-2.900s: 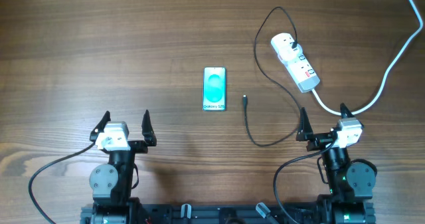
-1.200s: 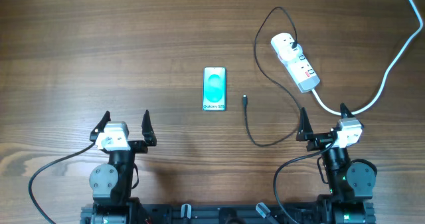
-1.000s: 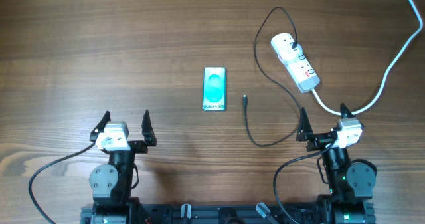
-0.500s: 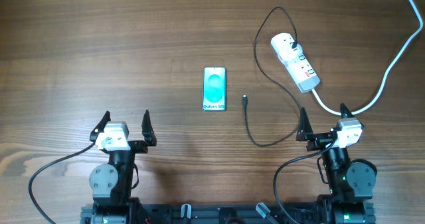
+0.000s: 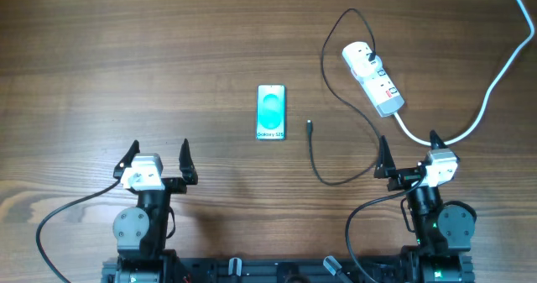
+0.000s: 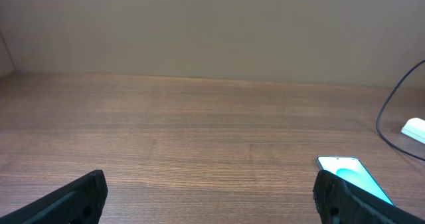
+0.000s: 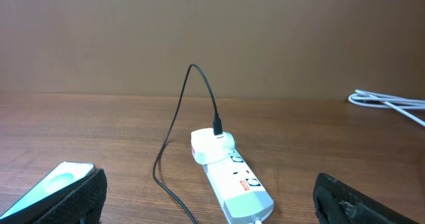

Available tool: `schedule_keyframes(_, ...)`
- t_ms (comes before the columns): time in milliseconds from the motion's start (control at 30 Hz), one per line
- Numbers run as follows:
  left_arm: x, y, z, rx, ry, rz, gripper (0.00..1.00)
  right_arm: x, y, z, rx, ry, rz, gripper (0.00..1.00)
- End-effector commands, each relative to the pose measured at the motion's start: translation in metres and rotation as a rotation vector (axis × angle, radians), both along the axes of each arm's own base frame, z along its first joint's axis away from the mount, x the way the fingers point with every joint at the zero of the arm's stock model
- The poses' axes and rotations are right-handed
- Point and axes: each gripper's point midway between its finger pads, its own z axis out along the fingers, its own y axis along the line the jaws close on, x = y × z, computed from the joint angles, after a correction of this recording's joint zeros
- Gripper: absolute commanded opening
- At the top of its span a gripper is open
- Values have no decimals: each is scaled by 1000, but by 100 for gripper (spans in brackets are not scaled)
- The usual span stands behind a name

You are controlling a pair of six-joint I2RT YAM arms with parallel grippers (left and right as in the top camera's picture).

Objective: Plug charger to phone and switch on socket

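The phone (image 5: 271, 112) lies flat at the table's middle with its teal screen up; it also shows in the left wrist view (image 6: 348, 173) and the right wrist view (image 7: 50, 184). The charger cable (image 5: 324, 65) loops from the socket to its loose connector tip (image 5: 310, 125), which lies just right of the phone. The white socket (image 5: 373, 78) lies at the back right, with a white adapter plugged in at its far end (image 7: 212, 146). My left gripper (image 5: 157, 160) and right gripper (image 5: 409, 154) are open and empty near the front edge.
The thick white cord (image 5: 495, 73) runs from the socket's near end off the back right corner; it also shows in the right wrist view (image 7: 392, 104). A plain wall stands behind the table.
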Motion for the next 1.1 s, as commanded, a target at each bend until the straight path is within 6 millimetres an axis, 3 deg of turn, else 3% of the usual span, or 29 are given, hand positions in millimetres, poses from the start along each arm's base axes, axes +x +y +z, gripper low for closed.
schedule_keyframes(0, 0, 0, -3, 11, 3, -5, 100, 0, -2, 1, 12, -3, -15, 100)
schedule_keyframes(700, 0, 3, 2, 49, -16, 13, 100, 0, -2, 1, 12, -3, -15, 100)
schedule_keyframes(733, 1, 0, 13, 37, -62, -5, 100, 0, -2, 1, 12, -3, -15, 100)
schedule_keyframes(767, -5, -39, 43, -58, -178, -229, 100, 0, -2, 1, 12, -3, -15, 100)
schedule_keyframes(867, -32, -97, 53, -155, -181, -604, 100, 0, -2, 1, 12, -3, -15, 99)
schedule_keyframes(900, -45, -110, 67, -126, -244, -706, 100, 0, -2, 1, 12, -3, -15, 100)
schedule_keyframes(1000, -63, -110, 114, -43, -475, -723, 100, 0, -2, 1, 12, -3, -15, 100)
schedule_keyframes(1067, -87, -103, 157, 20, -705, -688, 100, 0, -2, 1, 12, -3, -15, 100)
